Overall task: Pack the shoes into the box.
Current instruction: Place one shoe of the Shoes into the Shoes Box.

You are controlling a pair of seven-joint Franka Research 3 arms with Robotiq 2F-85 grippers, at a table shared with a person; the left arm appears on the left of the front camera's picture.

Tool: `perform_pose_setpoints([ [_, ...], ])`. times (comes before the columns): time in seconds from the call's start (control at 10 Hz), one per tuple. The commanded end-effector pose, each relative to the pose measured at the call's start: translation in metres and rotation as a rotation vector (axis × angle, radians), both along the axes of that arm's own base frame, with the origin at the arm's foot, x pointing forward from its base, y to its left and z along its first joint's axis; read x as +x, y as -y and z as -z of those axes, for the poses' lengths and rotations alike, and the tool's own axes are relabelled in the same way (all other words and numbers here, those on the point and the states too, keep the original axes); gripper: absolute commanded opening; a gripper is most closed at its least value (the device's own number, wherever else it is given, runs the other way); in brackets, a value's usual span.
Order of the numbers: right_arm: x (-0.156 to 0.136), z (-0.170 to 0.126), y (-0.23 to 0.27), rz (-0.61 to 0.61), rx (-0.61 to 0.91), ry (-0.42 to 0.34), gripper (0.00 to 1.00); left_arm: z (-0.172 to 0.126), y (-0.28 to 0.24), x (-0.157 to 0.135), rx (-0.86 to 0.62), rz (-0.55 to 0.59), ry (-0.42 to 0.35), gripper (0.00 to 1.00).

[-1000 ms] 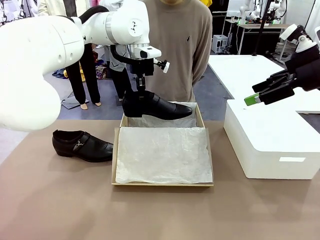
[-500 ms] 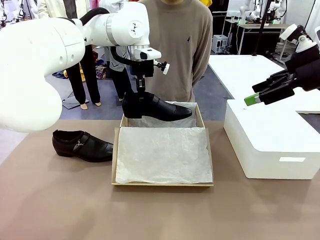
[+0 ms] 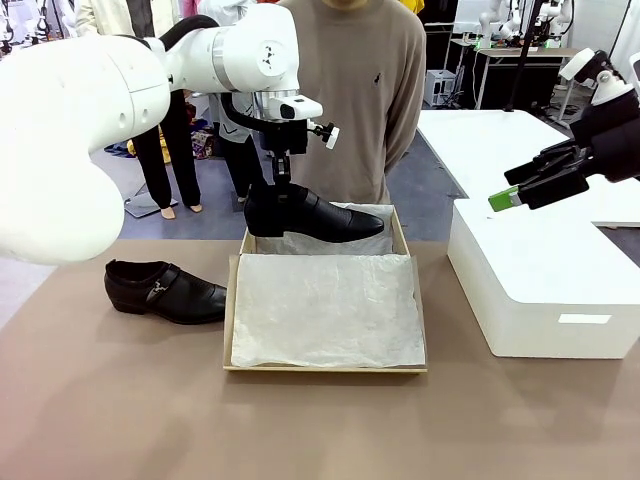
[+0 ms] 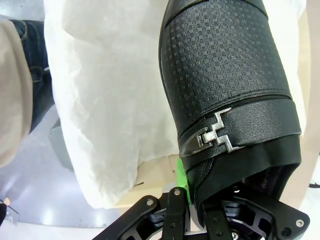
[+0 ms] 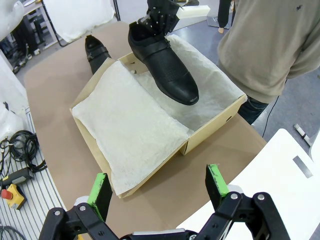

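Black and glossy, the first shoe (image 3: 312,213) hangs in the front view from the left gripper (image 3: 281,182), which is clamped on the heel opening; the toe points toward 3 o'clock. It is over the far half of the box (image 3: 228,320), at 12 o'clock from the box's middle, and I cannot tell if the sole touches the tissue paper (image 3: 325,310) below. The second shoe (image 3: 165,291) lies on the table (image 3: 300,430) at 9 o'clock from the box, just beside its wall, toe toward the box. The right gripper (image 3: 510,197) is raised at 3 o'clock, above the white block (image 3: 540,290), well apart from the box. A person (image 3: 350,90) stands at 12 o'clock behind the table. From the left wrist, the first shoe is very near: its metal buckle (image 4: 215,137) sits on the strap, and one green pad (image 4: 181,172) presses on the heel collar, with tissue paper at 9 o'clock. From the right wrist, the right gripper's two fingers stand wide apart with nothing between them; beyond them the box lies open, the first shoe over its far part at 12 o'clock, the second shoe on the table at 11 o'clock.
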State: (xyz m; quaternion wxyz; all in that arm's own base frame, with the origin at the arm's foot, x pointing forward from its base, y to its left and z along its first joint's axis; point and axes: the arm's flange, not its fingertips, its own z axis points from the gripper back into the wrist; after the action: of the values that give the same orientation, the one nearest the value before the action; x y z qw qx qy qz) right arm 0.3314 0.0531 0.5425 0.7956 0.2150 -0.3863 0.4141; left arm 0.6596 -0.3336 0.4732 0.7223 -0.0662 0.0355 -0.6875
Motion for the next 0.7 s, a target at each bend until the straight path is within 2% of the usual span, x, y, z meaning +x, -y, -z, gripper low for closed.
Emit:
perform_pose_setpoints([
  [0.0,0.002,0.001,0.000,-0.016,0.009,0.012,1.00,-0.001,0.001,0.002,-0.002,0.010,0.012,0.00],
  [0.6,0.002,0.001,0.000,-0.016,0.009,0.012,1.00,-0.001,0.033,0.014,-0.003,0.066,0.030,0.00],
])
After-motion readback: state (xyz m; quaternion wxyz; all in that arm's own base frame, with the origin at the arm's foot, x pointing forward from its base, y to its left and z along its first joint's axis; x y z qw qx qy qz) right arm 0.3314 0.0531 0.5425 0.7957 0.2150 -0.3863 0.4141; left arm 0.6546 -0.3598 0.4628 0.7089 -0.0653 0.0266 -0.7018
